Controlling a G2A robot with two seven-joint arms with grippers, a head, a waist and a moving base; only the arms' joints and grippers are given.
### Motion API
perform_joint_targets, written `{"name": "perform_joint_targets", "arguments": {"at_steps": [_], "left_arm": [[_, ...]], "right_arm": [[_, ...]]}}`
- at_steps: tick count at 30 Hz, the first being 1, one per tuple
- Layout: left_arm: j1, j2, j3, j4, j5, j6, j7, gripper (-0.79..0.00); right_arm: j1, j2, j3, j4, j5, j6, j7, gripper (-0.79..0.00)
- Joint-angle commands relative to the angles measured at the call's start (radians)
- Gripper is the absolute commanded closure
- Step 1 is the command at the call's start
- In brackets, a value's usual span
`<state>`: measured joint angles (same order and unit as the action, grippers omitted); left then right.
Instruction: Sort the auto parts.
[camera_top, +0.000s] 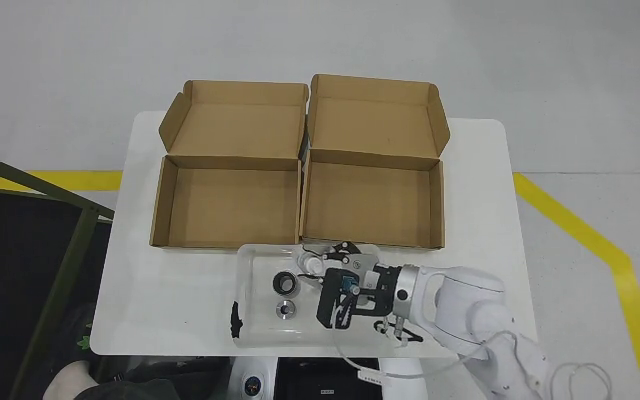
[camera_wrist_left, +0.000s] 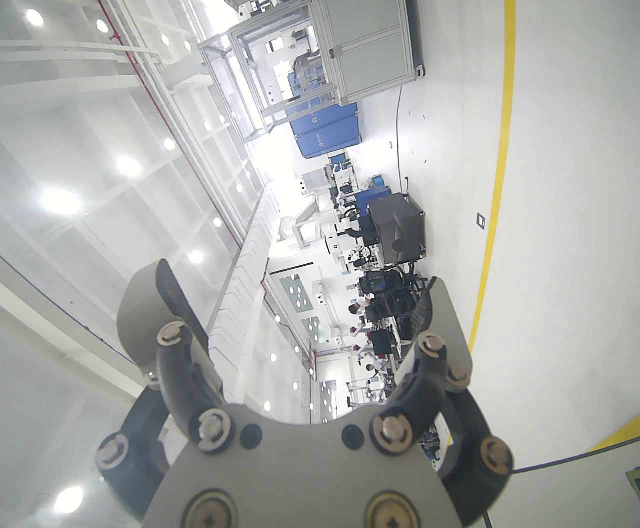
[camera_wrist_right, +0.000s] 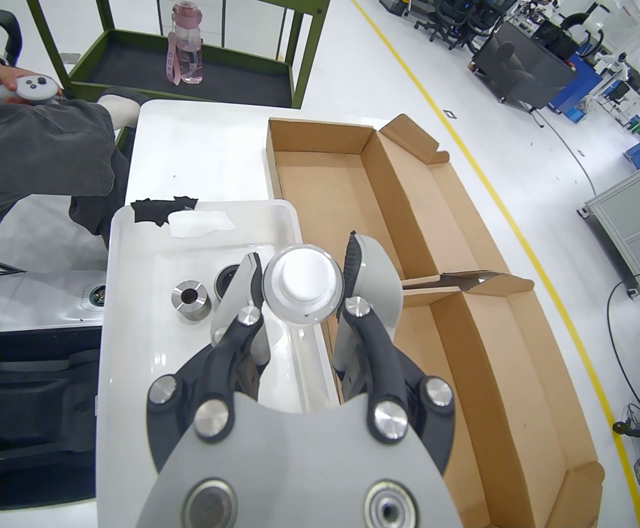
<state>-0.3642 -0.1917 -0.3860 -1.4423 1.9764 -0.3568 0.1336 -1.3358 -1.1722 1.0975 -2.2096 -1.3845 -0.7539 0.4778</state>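
My right gripper (camera_wrist_right: 303, 280) is shut on a round part (camera_wrist_right: 302, 287) with a clear rim and a white centre, held high above the clear plastic tray (camera_wrist_right: 200, 212) near its box-side wall. In the top view this gripper's fingers hover over the back edge of the tray (camera_top: 240, 300). A short steel cylinder with a bore (camera_wrist_right: 190, 298) (camera_top: 287, 309) and a black ring (camera_wrist_right: 226, 277) (camera_top: 285, 283) lie in the tray. My left gripper (camera_wrist_left: 300, 280) is open and holds nothing, pointing up at the hall.
Two open cardboard boxes stand side by side behind the tray, the left one (camera_top: 228, 205) (camera_wrist_right: 325, 180) and the right one (camera_top: 372, 205) (camera_wrist_right: 510, 380), both with nothing inside. Black tape (camera_wrist_right: 155, 207) marks the tray's end. A green cart (camera_wrist_right: 200, 75) stands off the table's left side.
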Motion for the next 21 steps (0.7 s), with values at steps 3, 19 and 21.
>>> {"name": "perform_joint_targets", "arguments": {"at_steps": [3,19,21], "left_arm": [[0.0,0.0,0.0,0.0,0.0,0.0,0.0,-0.785],[0.0,0.0,0.0,0.0,0.0,0.0,0.0,-0.785],[0.0,0.0,0.0,0.0,0.0,0.0,0.0,-0.785]], "right_arm": [[0.019,0.001,0.01,0.002,0.012,0.011,-0.006,0.0],[0.112,-0.001,0.031,0.093,0.074,0.073,-0.036,0.0],[0.135,-0.003,0.028,0.122,0.087,0.084,-0.033,0.0]]}}
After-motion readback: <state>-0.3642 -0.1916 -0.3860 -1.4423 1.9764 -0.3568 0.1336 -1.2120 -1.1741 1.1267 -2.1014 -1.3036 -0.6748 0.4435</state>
